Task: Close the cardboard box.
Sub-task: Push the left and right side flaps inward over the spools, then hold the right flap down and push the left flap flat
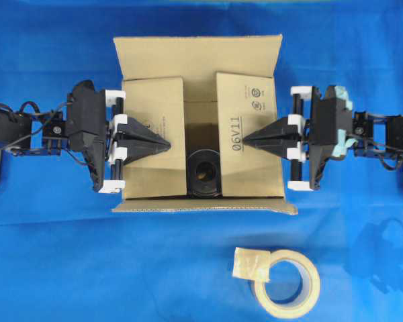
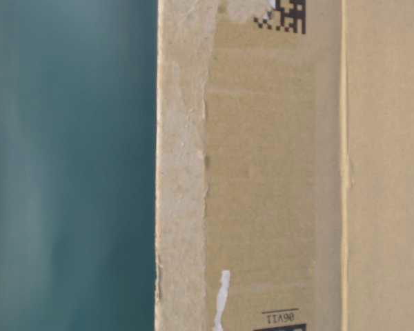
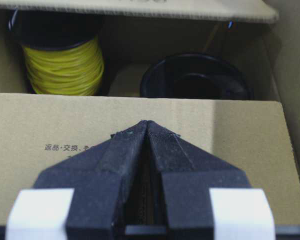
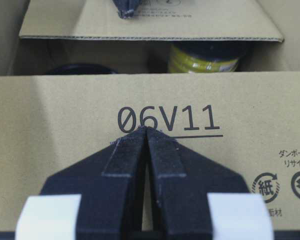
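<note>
Cardboard box [image 1: 200, 67]: sits mid-tabletop between the two arms, the biggest thing here; the far long flap stands open and leans back, the near long flap [image 1: 205, 208] is folded outward and lies low.
Left short flap [image 1: 153, 137]: folded in over the opening, Japanese print on it.
Right short flap [image 1: 245, 137]: folded in as well, marked "06V11" with recycling symbols beside it.
Gap between the short flaps: the inside still shows there, with a black spool [image 1: 203, 174] near the front and a yellow wire spool [image 3: 64, 62] farther back.
Left pincer [image 1: 166, 144]: fingers pressed together to a point, nothing between them, tip resting on the left short flap.
Right pincer [image 1: 247, 141]: fingers likewise drawn tight together, holding nothing, tip on the right short flap close to the "06V11" print.
Tape roll [image 1: 287, 284]: lies flat on the blue tabletop [image 1: 54, 268] in front of the box, apart from it, a loose end sticking out to its left.
Table-level view: mostly filled by a box wall with a barcode scrap and a white tape strip.
</note>
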